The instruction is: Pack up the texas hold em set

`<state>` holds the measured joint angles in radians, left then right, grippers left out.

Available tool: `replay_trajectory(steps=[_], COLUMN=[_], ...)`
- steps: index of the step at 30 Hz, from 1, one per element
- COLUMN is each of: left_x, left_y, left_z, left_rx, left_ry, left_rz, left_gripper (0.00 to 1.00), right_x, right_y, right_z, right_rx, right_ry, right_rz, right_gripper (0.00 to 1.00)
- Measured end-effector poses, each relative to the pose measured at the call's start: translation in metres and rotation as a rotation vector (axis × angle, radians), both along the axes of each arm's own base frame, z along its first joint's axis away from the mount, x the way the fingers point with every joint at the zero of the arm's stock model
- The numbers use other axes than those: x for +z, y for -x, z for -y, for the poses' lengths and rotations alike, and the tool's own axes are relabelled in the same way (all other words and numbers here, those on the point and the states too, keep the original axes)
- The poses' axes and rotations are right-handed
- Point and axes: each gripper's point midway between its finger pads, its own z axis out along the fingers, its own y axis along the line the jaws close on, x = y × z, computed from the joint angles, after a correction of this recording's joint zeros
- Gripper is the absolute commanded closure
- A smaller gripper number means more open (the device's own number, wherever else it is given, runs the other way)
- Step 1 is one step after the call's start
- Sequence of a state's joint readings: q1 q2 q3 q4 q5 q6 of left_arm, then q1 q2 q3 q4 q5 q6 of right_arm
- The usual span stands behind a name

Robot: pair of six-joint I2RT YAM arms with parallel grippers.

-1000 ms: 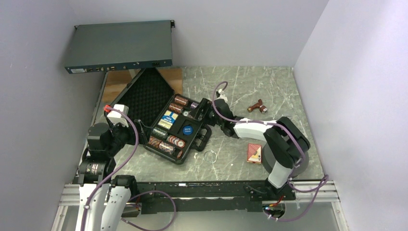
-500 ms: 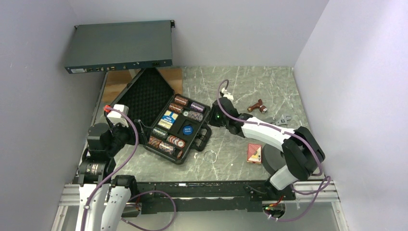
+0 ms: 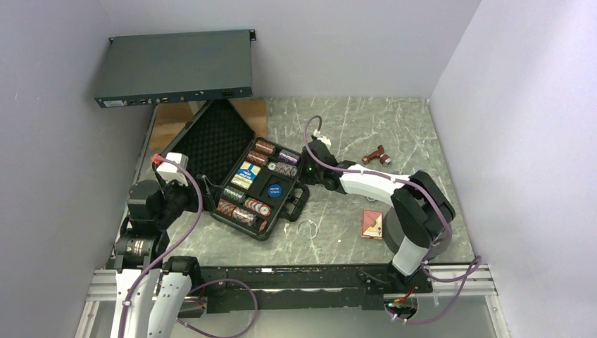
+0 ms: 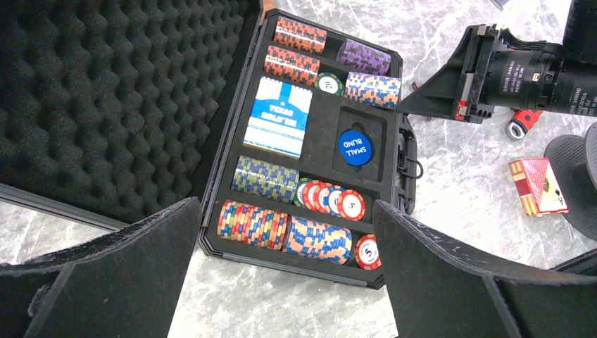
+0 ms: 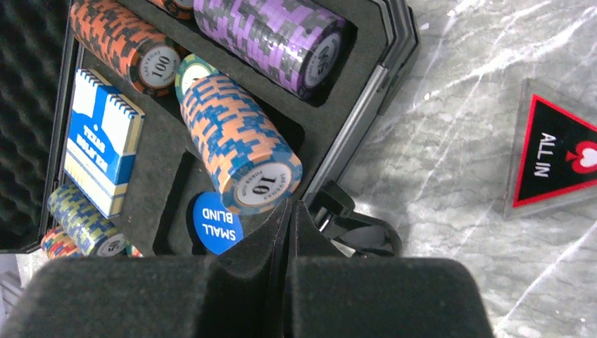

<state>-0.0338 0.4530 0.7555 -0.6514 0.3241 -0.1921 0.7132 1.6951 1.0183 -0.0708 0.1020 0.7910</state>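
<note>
The case is black, and its foam lining is black too, in an egg-crate pattern of bumps. Inside, the purple chip roll is striped purple and grey. The orange-and-blue chip roll has a white face, and the orange-and-black chip roll is banded in those two colours. The loose chips are red and white. The blue card box is blue and white. The small-blind disc is blue with white lettering. The all-in marker is black with a red border and white letters. The red card box is red. The table is grey-green marble with pale veins. The rack unit is dark grey.
</note>
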Motion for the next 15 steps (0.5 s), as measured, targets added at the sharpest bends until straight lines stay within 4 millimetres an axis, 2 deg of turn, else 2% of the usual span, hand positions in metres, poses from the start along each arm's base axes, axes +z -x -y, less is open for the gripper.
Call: replay_trajectory(steps=[15], left_x=[0.0], left_y=[0.0], left_z=[0.0], left_rx=[0.0], left_ry=[0.0], left_rz=[-0.001], left_gripper=[0.01], right_x=[-0.004], right_y=[-0.017], right_z=[-0.018], right_rx=[0.027], right_ry=[0.02], right_rz=[-0.032], right_gripper=[1.0])
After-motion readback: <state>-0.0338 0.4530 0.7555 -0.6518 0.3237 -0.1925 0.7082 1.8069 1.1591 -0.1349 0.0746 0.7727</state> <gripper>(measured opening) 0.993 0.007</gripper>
